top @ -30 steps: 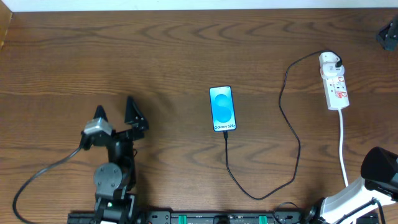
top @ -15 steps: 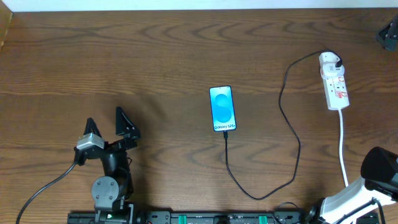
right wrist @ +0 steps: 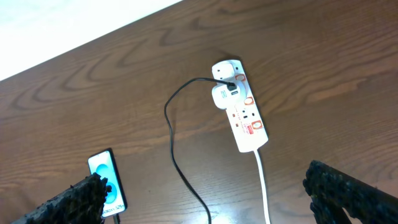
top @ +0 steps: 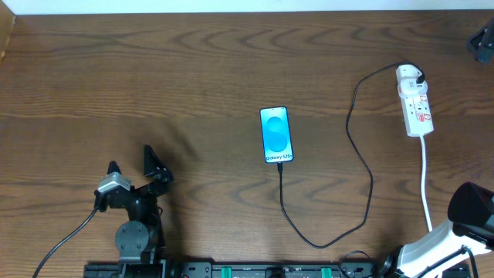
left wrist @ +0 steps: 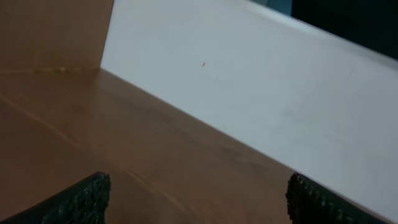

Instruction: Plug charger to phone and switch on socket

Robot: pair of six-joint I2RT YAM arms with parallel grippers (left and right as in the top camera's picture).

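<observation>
Overhead: cable (top: pixel 281 185) plugged into phone (top: pixel 277 136) mid-table, running to socket (top: pixel 417 104) far right; left gripper (top: pixel 131 161) parted, empty, well clear.
Left wrist: table (left wrist: pixel 124 143) and a white wall ahead.
Right wrist: right gripper (right wrist: pixel 205 186) spread, empty, overlooking socket, probably to switch it on.

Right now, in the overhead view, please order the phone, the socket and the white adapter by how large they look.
1. The phone and the socket: too alike to rank; the socket looks longer, the phone wider.
2. The white adapter, plugged in at the socket's far end: clearly the smallest.
</observation>
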